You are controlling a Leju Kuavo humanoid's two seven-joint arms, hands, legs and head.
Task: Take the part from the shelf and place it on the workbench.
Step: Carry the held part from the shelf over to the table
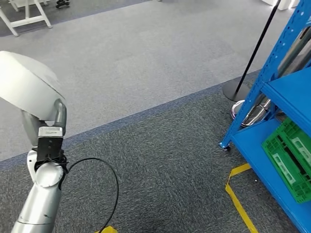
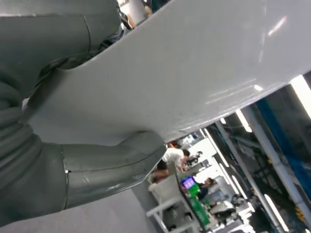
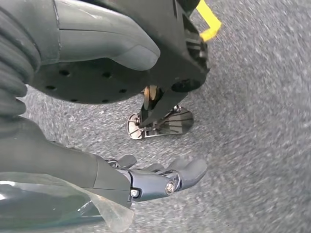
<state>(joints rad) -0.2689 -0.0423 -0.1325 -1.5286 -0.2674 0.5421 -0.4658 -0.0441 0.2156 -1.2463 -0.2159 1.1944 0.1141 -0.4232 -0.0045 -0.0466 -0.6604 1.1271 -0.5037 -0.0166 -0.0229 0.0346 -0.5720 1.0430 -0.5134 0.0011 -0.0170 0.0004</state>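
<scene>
**Holding the part at the left, shelf at the right**

In your head view, the left hand lifts the white part; the blue shelf stands right. Left wrist view: fingers clamped under the part. Right wrist view: the right hand hangs over carpet, fingers apart.

Probably a workshop: blue steel shelving, green crate, yellow floor tape.

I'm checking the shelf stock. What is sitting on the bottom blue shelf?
A green slatted crate rests on the blue shelf's bottom board. Behind the upright, shiny metal parts lie low. The crate's contents and the shelf's far end cannot be seen.
</scene>
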